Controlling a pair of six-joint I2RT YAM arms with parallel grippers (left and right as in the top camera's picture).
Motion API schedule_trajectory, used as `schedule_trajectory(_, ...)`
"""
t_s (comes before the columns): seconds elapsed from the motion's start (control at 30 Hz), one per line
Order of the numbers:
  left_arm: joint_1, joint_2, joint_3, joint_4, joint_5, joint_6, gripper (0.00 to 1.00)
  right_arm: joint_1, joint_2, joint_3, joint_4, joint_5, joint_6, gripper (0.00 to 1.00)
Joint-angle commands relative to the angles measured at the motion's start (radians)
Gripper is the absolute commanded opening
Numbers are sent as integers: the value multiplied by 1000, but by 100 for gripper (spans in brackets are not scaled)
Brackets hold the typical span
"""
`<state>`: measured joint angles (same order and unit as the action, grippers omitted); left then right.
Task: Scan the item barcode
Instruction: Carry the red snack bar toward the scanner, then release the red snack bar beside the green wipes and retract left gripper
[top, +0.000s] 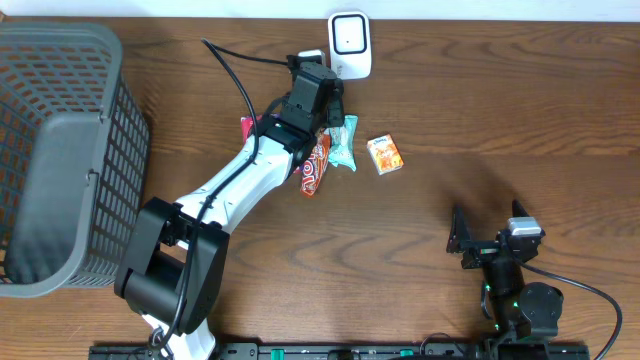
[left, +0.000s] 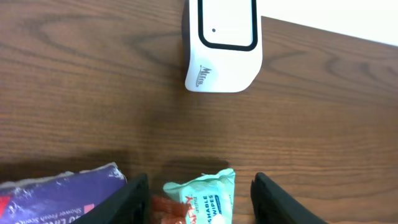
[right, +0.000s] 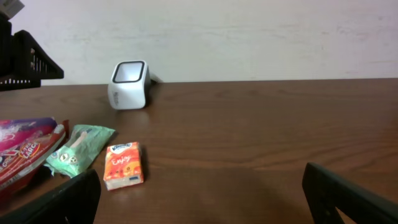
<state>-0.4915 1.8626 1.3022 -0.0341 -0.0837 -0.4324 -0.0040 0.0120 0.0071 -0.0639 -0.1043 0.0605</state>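
left wrist view showed the mint wipes pack (left: 208, 199) lying flat on the table (left: 74, 93), a little short of the white scanner (left: 222, 46) and just beside a red snack wrapper (left: 163, 208). the left gripper (left: 199, 186) hung over it, fingers apart on either side, gripping nothing. the step looked like the pick-up: next the jaws would need to lower, close on the pack and turn its barcode toward the scanner window. the left arm (top: 235, 185) reached far forward; the right gripper (right: 200, 186) rested wide open, well apart.

Mint-green wipes pack (left: 200, 198) lies flat, label up, near the upright white scanner (left: 222, 46) with its black-framed window.
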Motion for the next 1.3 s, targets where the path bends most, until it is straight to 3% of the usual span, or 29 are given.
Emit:
schedule_trajectory(0.0,13,-41,9,5,-18,101,58,8,-5,-1,-4,-6,6,99)
schedule_trajectory(0.17,64,-161,9,-42,-43,182,77,8,-5,-1,-4,-6,6,99)
schedule_trajectory(0.33,159,-253,9,-172,-218,188,84,8,-5,-1,-4,-6,6,99)
schedule_trajectory(0.5,277,-280,9,-306,-224,188,93,8,-5,-1,-4,-6,6,99)
schedule_trajectory(0.77,363,-280,9,-411,-224,188,99,8,-5,-1,-4,-6,6,99)
schedule_trajectory(1.27,367,-280,7,-541,-224,188,100,8,-5,-1,-4,-6,6,99)
